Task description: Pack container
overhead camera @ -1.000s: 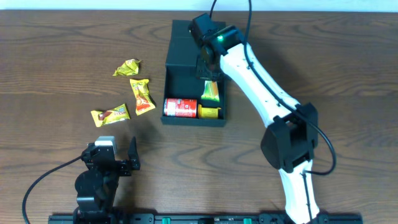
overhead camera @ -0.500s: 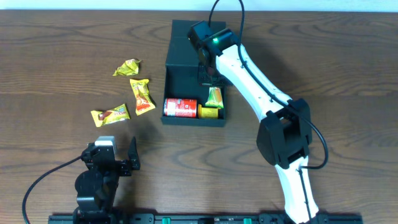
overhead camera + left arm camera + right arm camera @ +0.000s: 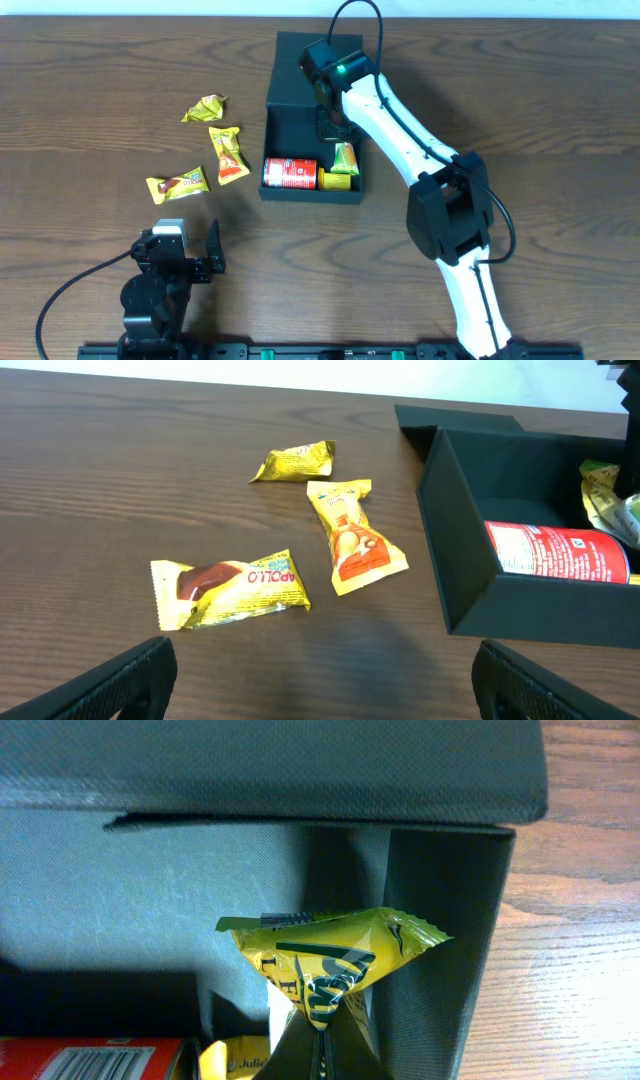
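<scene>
One container (image 3: 290,130) is sitting on the surface (image 3: 100,60), opening facing up. Its long axis is running away from the robot's base, with the flap lid (image 3: 300,60) lying open at the far end.

Four packets are showing. Three are lying left of the container: a folded yellow packet (image 3: 205,108), an orange packet (image 3: 228,153) and a brown-and-yellow packet (image 3: 177,183). One is inside it, a green-and-yellow packet (image 3: 345,157), with a small yellow tub beside the single red can (image 3: 290,173) against the container's near wall.

The right hand (image 3: 336,130) is reaching into the container, clamped on the green-and-yellow packet's end. The left hand (image 3: 325,660) is waiting near-left of the container, fingers spread apart.

Since a second ago, the held packet has been sinking toward the container's near-right corner; everything outside is lying unchanged.
</scene>
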{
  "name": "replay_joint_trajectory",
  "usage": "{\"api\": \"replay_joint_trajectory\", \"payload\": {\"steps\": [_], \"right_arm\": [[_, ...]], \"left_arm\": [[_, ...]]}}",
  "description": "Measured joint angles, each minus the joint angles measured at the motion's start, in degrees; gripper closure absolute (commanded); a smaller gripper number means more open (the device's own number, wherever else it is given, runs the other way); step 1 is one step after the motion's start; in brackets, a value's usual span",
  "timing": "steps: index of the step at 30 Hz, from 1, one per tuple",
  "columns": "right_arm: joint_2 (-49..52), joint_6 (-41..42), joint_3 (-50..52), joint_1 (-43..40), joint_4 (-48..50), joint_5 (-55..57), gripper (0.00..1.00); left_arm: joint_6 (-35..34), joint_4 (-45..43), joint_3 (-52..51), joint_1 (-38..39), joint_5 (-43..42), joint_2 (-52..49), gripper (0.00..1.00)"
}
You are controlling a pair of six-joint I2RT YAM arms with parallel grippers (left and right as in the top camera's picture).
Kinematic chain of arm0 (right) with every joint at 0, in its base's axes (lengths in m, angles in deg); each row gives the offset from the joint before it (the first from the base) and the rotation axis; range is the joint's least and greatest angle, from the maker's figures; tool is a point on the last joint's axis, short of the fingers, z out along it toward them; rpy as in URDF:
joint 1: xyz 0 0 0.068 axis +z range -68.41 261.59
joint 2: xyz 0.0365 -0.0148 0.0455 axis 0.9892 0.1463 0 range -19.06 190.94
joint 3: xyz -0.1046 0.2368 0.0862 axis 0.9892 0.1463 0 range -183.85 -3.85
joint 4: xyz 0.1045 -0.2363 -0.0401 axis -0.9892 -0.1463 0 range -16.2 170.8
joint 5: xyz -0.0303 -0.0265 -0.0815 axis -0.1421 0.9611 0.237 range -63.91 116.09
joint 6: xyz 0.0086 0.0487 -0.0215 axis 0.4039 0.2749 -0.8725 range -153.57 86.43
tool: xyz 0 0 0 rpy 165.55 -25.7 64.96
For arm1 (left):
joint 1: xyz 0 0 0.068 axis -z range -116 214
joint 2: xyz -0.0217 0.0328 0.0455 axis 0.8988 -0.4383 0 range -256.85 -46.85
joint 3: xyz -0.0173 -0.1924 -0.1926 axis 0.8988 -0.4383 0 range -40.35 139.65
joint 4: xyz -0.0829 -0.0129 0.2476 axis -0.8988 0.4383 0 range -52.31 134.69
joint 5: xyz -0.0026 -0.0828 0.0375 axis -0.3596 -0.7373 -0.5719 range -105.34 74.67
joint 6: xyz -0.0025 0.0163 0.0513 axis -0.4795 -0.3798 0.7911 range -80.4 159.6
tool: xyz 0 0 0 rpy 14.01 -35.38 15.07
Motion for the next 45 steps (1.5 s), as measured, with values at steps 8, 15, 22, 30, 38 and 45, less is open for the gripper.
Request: {"api": "replay_joint_trajectory", "payload": {"steps": [8, 15, 22, 30, 38, 45], "right_arm": [[0.0, 0.07, 0.0, 0.02, 0.09, 0.24, 0.51], [-0.02, 0.0, -0.02, 0.02, -0.2, 0.46, 0.68], [-1.4, -1.49, -4.79, 0.02, -4.44, 0.04, 0.59], [-20.5, -13.79, -14.47, -0.07, -10.86, -1.42, 0.48], [-35.6, -19.5, -12.48, -0.37, -24.2, 3.67, 0.55], [-51.32, -20.9, 15.52, -1.6, -15.21, 4.87, 0.34]], "left_arm": [[0.02, 0.0, 0.0, 0.0, 0.0, 0.0, 0.05], [0.0, -0.02, 0.0, 0.0, 0.0, 0.0, 0.04], [0.0, -0.02, 0.0, 0.0, 0.0, 0.0, 0.05], [0.02, -0.02, 0.0, 0.0, 0.0, 0.0, 0.04], [0.0, -0.02, 0.0, 0.0, 0.0, 0.0, 0.05], [0.0, -0.09, 0.0, 0.0, 0.0, 0.0, 0.05]]}}
